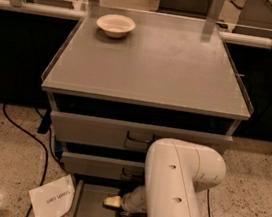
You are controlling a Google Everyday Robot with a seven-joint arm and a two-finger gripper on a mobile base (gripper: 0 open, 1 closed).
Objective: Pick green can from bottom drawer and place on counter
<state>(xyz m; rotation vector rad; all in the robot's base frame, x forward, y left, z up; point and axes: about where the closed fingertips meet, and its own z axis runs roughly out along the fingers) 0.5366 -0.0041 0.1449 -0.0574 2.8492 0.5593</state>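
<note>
The gripper is seen low inside the bottom drawer, under the bulky arm. Whether it is open or closed cannot be told. The can is not seen and is judged to be hidden by the gripper or arm. The reach-and-grasp step is judged to be in hand. Next, a firm hold is called for, then a lift past the handled drawers above the gripper to the counter, higher and beyond, where a bowl is set far left.

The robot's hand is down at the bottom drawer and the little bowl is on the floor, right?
Not quite. The camera view shows the bowl on the counter, near its back left corner, not on the floor. The gripper is indeed down at the bottom drawer.
</note>
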